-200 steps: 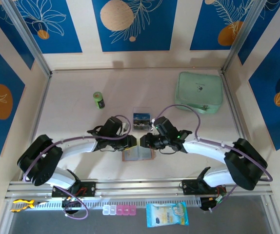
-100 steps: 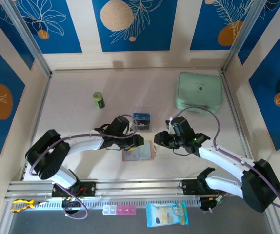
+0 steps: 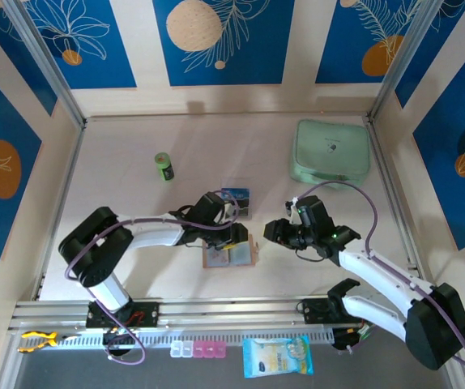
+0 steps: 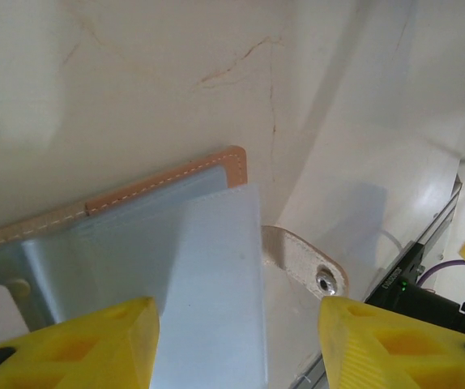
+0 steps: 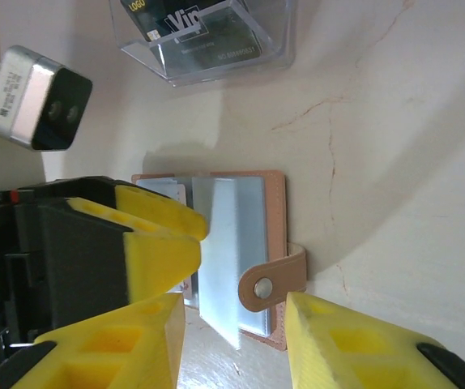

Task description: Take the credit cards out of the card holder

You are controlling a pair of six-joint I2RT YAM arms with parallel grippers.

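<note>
Card holder (image 3: 230,255) lies open and flat on the surface (image 3: 111,178), with its grey-blue clear pockets (image 4: 208,275) facing up. Its snap strap (image 5: 271,282) sticks out on the side toward my right arm. My left gripper (image 3: 231,236) hangs over the holder's far edge, fingers (image 4: 78,340) spread wide with a pocket leaf between them. I cannot tell whether they touch it. My right gripper (image 3: 275,232) sits just beside the strap, fingers (image 5: 354,348) parted and holding nothing. Just beyond the holder, a clear tray (image 3: 235,199) has a dark credit card (image 5: 204,36) in it. Well beyond that rests a mint-green case (image 3: 332,151).
</note>
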